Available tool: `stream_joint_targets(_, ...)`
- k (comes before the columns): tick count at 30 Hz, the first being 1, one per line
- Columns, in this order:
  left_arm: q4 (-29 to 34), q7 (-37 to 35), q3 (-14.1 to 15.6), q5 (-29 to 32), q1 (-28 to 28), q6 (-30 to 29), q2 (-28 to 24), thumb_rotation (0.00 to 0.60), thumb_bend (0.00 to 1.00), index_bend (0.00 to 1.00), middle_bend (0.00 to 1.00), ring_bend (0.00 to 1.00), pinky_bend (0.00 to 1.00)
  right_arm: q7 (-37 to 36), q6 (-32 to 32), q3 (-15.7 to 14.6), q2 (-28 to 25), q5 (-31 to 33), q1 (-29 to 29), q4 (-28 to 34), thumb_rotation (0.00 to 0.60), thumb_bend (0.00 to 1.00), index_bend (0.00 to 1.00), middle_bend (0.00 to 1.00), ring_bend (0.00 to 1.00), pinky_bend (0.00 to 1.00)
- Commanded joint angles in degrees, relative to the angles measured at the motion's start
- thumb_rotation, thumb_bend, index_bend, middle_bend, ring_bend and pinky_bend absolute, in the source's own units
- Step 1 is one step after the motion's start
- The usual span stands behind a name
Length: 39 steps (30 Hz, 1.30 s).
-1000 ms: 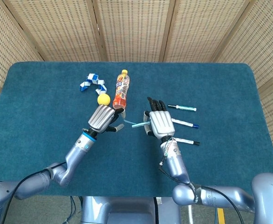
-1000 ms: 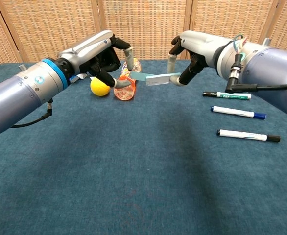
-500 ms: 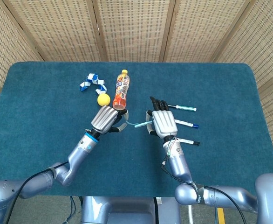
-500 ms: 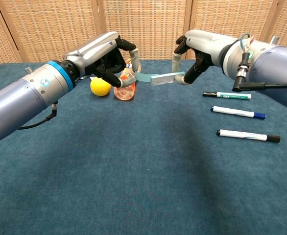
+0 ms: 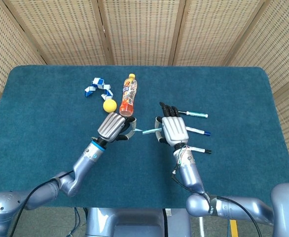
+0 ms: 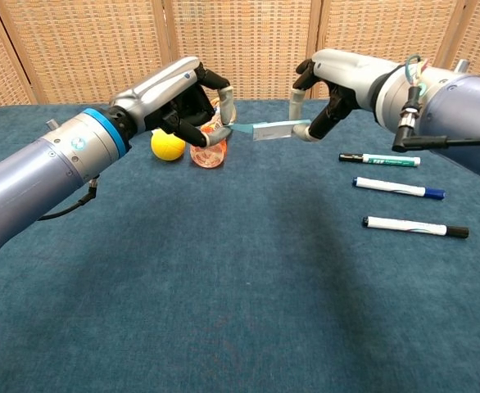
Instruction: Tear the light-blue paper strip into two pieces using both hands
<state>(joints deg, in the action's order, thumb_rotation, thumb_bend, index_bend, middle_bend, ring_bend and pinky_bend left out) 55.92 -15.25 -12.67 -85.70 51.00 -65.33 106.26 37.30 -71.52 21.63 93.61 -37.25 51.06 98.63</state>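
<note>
Bottle (image 6: 208, 151) mostly behind left hand (image 6: 192, 105)

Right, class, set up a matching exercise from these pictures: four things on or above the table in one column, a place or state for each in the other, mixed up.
Things
1. paper strip
2. yellow ball
3. bottle
4. twisty puzzle

Places or states
a. lying on its side
b. far left of the cloth
c. held between both hands
d. beside the bottle

Pairs: 1-c, 2-d, 3-a, 4-b

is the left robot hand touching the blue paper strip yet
Touching. In the chest view the left robot hand has its fingers closed on one end of the light-blue paper strip, and the right robot hand holds the other end.
</note>
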Motion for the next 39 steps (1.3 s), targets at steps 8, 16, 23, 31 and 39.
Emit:
stream_joint_targets(8,-0.1,0.5,0.1,0.5,0.0,-0.1,0.1,0.6,0.67,0.8,0.98,1.0,0.89,-0.3,0.1,-0.1,-0.9,-0.3,-0.1,0.7,0.6,0.6,0.66,0.02,0.0,0.0)
stream_joint_targets(16,-1.2,3.9,1.1,1.1,-2.1,-1.0,-3.2,0.6,0.71,0.83,0.98,1.0,0.89,-0.6,0.4,-0.7,-2.2,-1.9,-0.3,-1.4,0.6,0.6,0.67,0.02,0.0,0.0)
stream_joint_targets(23,-3.0,1.8,2.4,2.2,-5.9,-1.4,-8.8,0.6,0.71,0.83,0.98,1.0,0.89,-2.9,2.7,-1.2,-3.5,-1.3,-1.3,-4.5,0.6,0.6,0.67,0.02,0.0,0.0)
stream_joint_targets(31,-6.1,-1.4,3.7,2.6,-8.4,-1.2,-11.4,0.6,0.7,0.83,0.98,1.0,0.89,-3.6,3.9,-1.9,-3.2,-1.1,-1.5,-6.8,0.6,0.6,0.67,0.02,0.0,0.0)
stream_joint_targets(39,-7.7,2.8,6.1,1.8,-9.2,1.2,-14.9,0.6,0.02,0.39,0.34,0.4,0.59,-4.2,5.5,-2.6,-2.6,-0.4,-1.6,-8.3,0.6,0.05,0.18,0.0,0.0,0.0)
